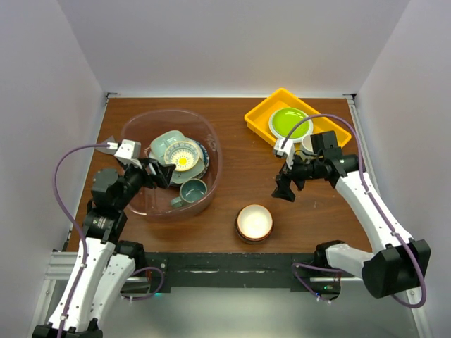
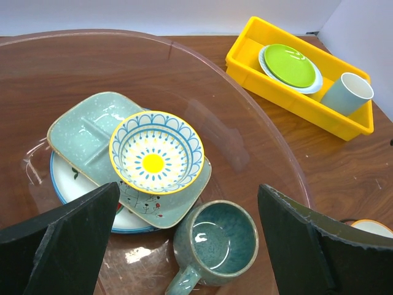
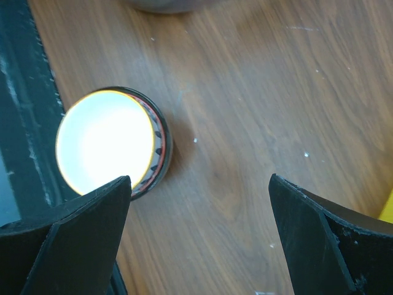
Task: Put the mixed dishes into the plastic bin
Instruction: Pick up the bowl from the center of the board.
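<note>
A brown wooden desk (image 1: 239,144) carries everything. Its left half is taken up by the plastic bin (image 1: 212,156), a transparent, faintly pink, rounded tub that reaches close to the left edge. A yellow tray (image 1: 256,117) is set askew in the far right corner, well apart from the bin.

The left gripper (image 1: 163,176) is held over the near left part of the bin's inside, with its jaws spread wide and nothing between them. The right gripper (image 1: 285,189) is held over bare desk between the tray and the near edge, and it too is spread wide and empty.

Inside the bin, a round white plate with a blue rim (image 2: 66,189) lies lowest. A pale mint squarish dish (image 2: 80,130) with a divider is laid on it. A blue and yellow patterned bowl (image 2: 156,153) rests upright on that dish.

In the tray, a lime-green plate (image 2: 288,63) is stacked on a white plate, and a plain pale blue cup (image 2: 347,93) stands just beside them.

A teal mug (image 2: 215,241) stands upright on the bin's floor, just beside the mint dish on its near side.

One small bowl (image 1: 254,222), dark outside and white inside, is left outside the bin, close to the middle of the desk's near edge.
</note>
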`<state>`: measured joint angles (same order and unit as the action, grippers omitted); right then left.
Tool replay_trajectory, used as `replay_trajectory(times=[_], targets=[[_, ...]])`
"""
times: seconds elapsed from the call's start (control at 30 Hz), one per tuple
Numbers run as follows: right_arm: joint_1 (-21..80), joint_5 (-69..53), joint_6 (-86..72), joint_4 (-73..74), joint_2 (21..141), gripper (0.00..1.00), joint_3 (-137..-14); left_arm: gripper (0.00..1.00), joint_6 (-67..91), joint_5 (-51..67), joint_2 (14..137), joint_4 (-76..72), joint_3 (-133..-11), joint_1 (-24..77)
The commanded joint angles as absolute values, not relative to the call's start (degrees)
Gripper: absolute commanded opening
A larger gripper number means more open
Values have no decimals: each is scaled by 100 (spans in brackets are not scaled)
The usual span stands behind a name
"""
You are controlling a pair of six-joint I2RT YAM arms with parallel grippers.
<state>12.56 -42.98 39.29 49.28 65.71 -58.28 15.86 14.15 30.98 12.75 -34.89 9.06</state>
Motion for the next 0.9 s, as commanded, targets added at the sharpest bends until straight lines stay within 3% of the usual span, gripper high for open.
replay_trajectory(times=[0.0, 0.87], targets=[[1528, -3674, 3797, 4746, 6636, 98, -6135, 100, 1608, 1547, 3050, 949, -3463, 870], [2443, -2171, 3515, 3894, 6873, 98, -5511, 100, 1608, 1600, 3094, 905, -3428, 870]])
